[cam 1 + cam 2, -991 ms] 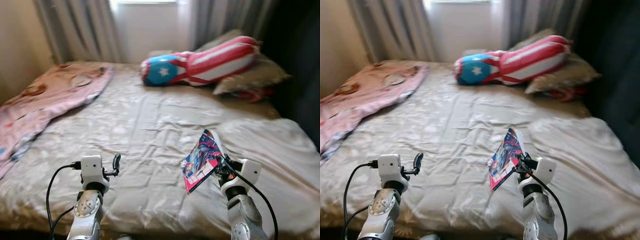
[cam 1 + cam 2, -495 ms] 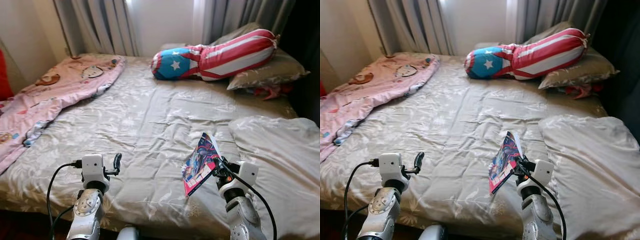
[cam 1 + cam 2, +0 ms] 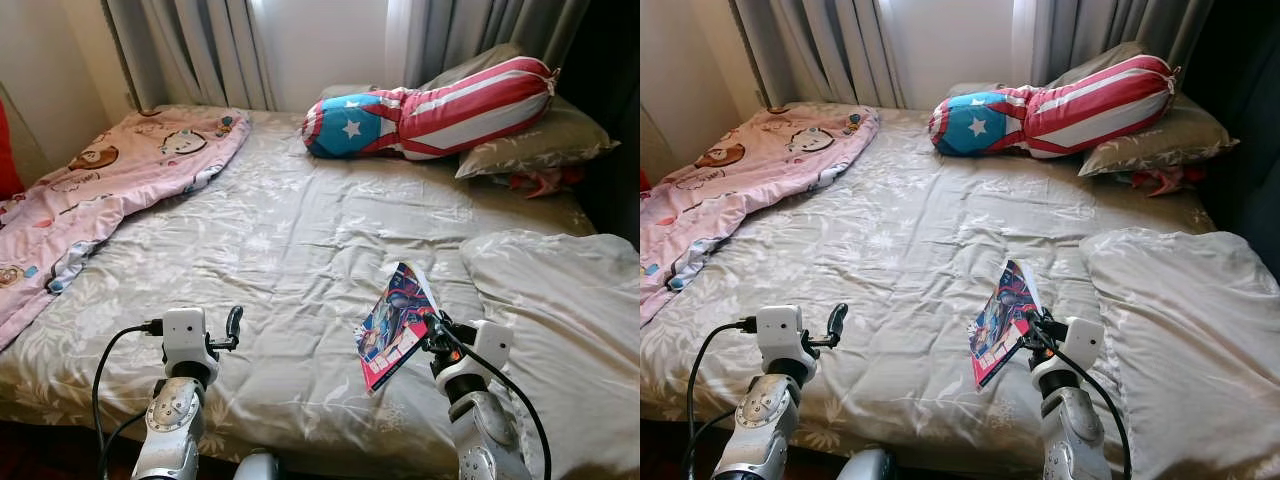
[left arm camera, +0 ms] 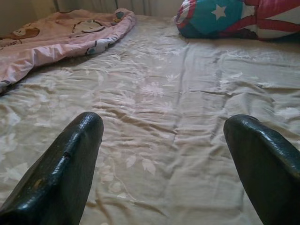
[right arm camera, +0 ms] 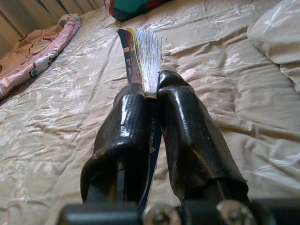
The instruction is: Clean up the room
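Note:
My right gripper (image 3: 432,338) is shut on a thin colourful comic book (image 3: 394,326), held upright on edge above the near part of the bed (image 3: 300,240). In the right wrist view the book's (image 5: 140,56) pages stick out between the two black fingers (image 5: 185,136). My left gripper (image 3: 233,325) is open over the bed's front edge with nothing in it; its fingers (image 4: 61,173) stand wide apart in the left wrist view.
A red, white and blue star bolster (image 3: 425,110) lies on grey pillows (image 3: 540,145) at the head. A pink cartoon blanket (image 3: 100,190) covers the bed's left side. A crumpled grey duvet (image 3: 555,300) is at right. Curtains (image 3: 190,50) hang behind.
The camera has shifted and sharpened, with the bed seen from slightly higher. The book in my right gripper has tipped a little lower and leftward. My left gripper keeps its place.

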`<state>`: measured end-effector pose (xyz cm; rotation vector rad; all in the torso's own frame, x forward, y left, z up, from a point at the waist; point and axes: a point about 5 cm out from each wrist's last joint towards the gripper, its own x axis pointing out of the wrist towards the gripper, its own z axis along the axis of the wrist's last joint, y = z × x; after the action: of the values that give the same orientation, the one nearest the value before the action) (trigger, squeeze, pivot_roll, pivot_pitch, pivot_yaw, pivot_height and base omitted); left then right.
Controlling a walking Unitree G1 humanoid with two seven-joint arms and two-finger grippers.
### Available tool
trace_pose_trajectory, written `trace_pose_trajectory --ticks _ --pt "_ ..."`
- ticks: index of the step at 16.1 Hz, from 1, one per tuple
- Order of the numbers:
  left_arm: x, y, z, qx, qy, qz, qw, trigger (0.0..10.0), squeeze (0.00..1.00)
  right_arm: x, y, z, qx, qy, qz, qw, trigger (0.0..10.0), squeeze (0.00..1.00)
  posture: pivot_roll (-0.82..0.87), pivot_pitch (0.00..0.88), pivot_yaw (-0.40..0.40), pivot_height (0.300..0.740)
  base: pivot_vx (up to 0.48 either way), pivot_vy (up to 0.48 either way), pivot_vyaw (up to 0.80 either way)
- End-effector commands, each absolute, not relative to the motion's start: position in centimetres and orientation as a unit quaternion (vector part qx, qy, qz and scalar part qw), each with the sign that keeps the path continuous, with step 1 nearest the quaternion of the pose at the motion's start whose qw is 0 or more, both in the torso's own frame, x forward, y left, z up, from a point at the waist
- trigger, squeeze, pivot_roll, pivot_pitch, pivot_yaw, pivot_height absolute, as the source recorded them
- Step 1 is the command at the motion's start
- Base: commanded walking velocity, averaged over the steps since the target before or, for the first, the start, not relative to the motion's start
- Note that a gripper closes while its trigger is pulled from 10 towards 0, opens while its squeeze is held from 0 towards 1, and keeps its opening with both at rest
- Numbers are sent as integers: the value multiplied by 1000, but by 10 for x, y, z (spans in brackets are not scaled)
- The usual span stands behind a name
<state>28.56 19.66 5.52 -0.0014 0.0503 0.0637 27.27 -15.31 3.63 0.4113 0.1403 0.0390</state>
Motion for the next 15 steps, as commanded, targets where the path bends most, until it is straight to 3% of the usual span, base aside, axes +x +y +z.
trace_pose_trajectory --ticks 1,4,15 --pt "287 197 59 -1 21 29 999 10000 0 278 -143 40 206 74 34 975 10000 0 -74 0 19 659 0 0 0" --pt "288 196 60 -1 20 29 999 10000 0 279 -143 41 203 61 32 977 10000 0 -72 0 19 629 0 0 0" --pt "288 196 60 1 20 29 999 10000 0 280 -142 44 215 47 36 975 10000 0 -67 0 19 629 0 0 0"
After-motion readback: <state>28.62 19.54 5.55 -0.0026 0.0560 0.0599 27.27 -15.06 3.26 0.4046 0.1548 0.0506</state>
